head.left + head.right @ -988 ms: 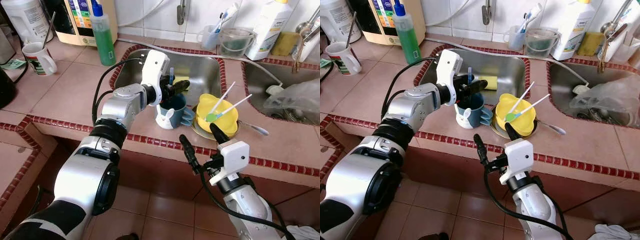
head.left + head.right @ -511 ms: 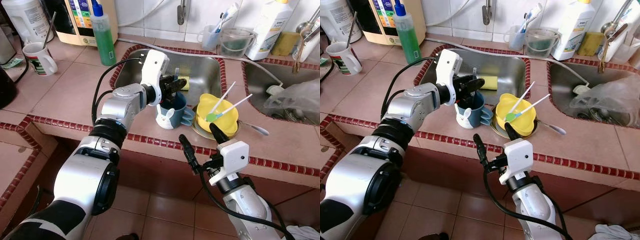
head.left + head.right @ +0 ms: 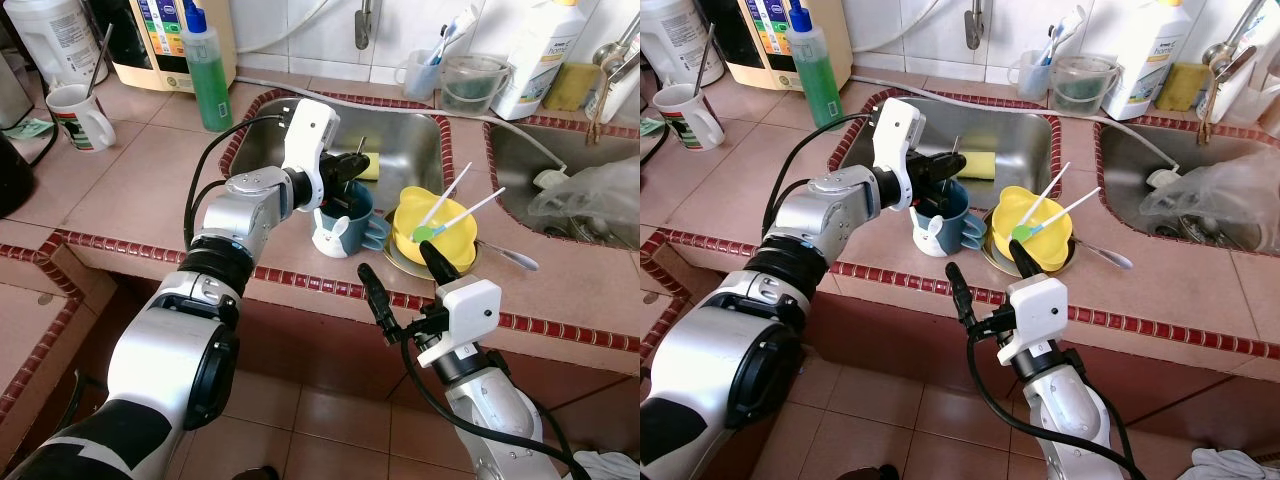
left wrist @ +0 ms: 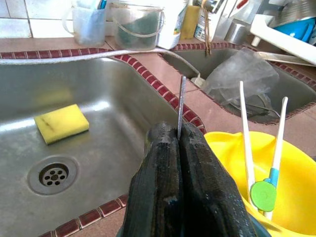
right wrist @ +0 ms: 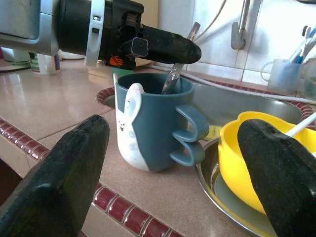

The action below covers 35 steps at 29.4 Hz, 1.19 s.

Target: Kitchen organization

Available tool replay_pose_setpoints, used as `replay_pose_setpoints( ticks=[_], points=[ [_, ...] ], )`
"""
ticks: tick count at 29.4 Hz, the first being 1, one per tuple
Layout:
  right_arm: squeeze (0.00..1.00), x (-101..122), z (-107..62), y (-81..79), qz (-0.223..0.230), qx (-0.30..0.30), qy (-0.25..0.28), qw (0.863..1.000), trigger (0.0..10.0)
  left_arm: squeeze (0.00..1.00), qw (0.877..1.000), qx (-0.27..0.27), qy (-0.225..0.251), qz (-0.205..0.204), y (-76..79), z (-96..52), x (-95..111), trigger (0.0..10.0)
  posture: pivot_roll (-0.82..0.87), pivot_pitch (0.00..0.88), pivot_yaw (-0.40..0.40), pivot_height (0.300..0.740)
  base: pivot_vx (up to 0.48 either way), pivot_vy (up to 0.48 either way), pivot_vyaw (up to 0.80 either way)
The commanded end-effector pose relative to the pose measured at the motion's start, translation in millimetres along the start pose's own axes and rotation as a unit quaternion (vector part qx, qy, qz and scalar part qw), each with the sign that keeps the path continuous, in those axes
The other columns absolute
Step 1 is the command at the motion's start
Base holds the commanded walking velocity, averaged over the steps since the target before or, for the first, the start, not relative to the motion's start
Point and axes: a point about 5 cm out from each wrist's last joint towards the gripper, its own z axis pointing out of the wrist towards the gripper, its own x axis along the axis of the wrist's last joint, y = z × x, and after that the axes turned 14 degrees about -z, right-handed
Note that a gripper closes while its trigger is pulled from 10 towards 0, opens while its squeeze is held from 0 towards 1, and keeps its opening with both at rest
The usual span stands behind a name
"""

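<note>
A tiled kitchen counter (image 3: 130,190) with a steel sink (image 3: 400,140) set into it. At the near edge of the sink stands a blue mug (image 3: 345,222) with a white rabbit shape on its side. The robot's left arm reaches across the counter, and its left pincer (image 3: 350,167) hangs just above the mug, fingers pressed together on the thin metal handle of a spoon (image 5: 175,69). The spoon leans at a tilt, its lower end down inside the mug.

Just right of the mug, a yellow bowl (image 3: 432,228) sits in a metal dish (image 3: 400,265), with two white sticks (image 3: 455,205) joined by a green tab leaning out of it. A second spoon (image 3: 510,258) lies on the counter right of the bowl.

The right pincer (image 3: 400,285) hovers at the near edge of the counter in front of the mug and bowl, fingers spread wide, holding nothing.

A yellow sponge (image 4: 61,123) lies in the sink near the drain. On the far left stand a green soap bottle (image 3: 208,75) and a white mug (image 3: 80,115).
</note>
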Motion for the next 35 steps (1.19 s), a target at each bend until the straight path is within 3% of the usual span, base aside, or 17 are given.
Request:
replay_pose_setpoints(
  ticks=[1,12,13,21,35],
  points=[
    [0.00,4,0.6,1.4,-0.003,-0.004,0.010,1.000,10.0,0.00,1.000,-0.004,0.004,0.015,2.1,0.6,10,0.0,0.03,0.121,0.035,0.740,0.000,0.000,0.00],
    [0.00,3,4.8,3.0,-0.005,0.001,0.013,1.000,10.0,0.00,1.000,0.003,0.015,0.024,-3.4,-4.9,19,0.0,0.04,0.107,0.022,0.740,0.000,0.000,0.00],
    [0.00,3,5.8,2.7,-0.006,0.002,0.013,1.000,10.0,0.00,1.000,0.006,0.008,0.029,-4.8,-6.2,20,10.0,0.04,0.105,0.020,0.740,0.000,0.000,0.00],
    [0.00,2,8.5,1.8,-0.006,0.012,0.014,1.000,10.0,0.00,0.999,-0.009,0.014,0.031,-4.9,-12.4,32,10.0,0.06,0.101,0.006,0.740,0.000,0.000,0.00],
    [0.00,-1,12.5,-1.3,-0.005,0.017,0.017,1.000,10.0,0.00,0.997,-0.068,0.027,0.015,9.7,-17.4,48,10.0,0.07,0.089,0.014,0.740,0.000,0.000,0.00]
  ],
)
